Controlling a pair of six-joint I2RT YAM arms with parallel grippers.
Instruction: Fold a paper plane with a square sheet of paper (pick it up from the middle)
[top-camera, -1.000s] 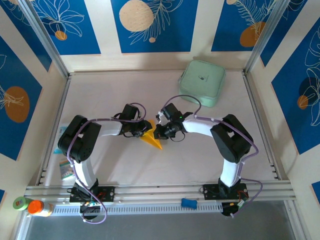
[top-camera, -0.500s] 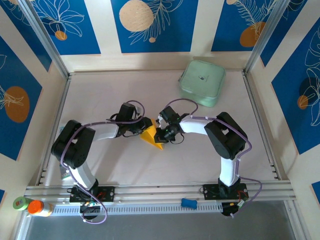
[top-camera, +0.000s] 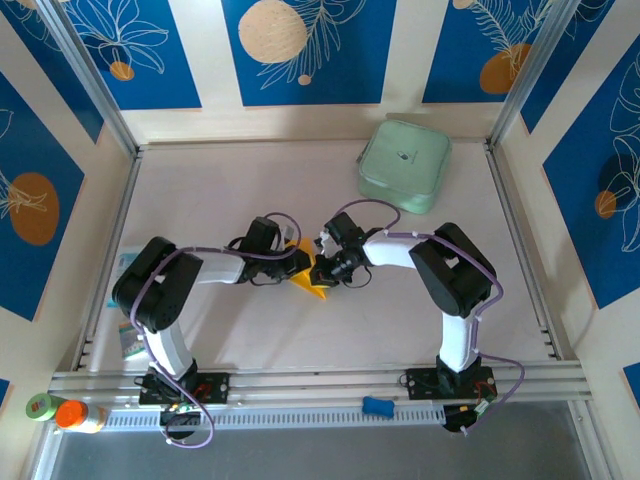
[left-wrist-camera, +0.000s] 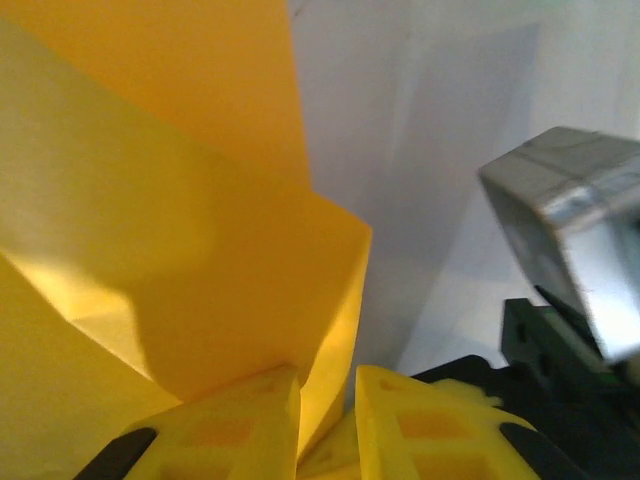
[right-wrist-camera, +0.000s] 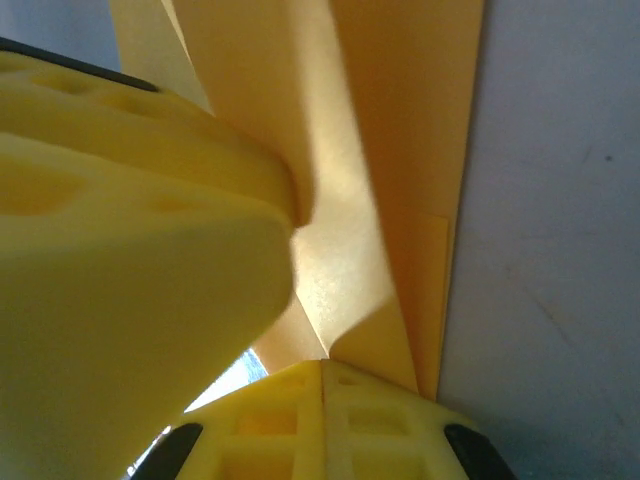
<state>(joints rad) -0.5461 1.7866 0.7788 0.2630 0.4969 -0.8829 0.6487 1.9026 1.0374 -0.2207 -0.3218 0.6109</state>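
Note:
The orange-yellow sheet of paper (top-camera: 314, 279) lies mid-table, folded into a small pointed wedge with creases. My two grippers meet over it from either side. In the right wrist view my right gripper (right-wrist-camera: 322, 365) is shut on the paper (right-wrist-camera: 400, 150), its pads pressed together where a crease runs in. In the left wrist view a raised flap of the paper (left-wrist-camera: 200, 250) stands between the pads of my left gripper (left-wrist-camera: 328, 385). The flap rests against the left pad (left-wrist-camera: 235, 425), with a narrow gap to the other pad. From above, the left gripper (top-camera: 298, 265) and the right gripper (top-camera: 325, 268) nearly touch.
A mint-green case (top-camera: 404, 165) sits at the back right. Small printed packets (top-camera: 130, 340) lie by the left rail. A bottle with an orange cap (top-camera: 75, 415) and a blue piece (top-camera: 376, 405) sit at the near edge. The left gripper's pad (right-wrist-camera: 150, 250) looms close in the right wrist view.
My left gripper has slid slightly right over the paper, and its elbow has swung. The right gripper has lowered slightly. The paper has moved a little and shows less.

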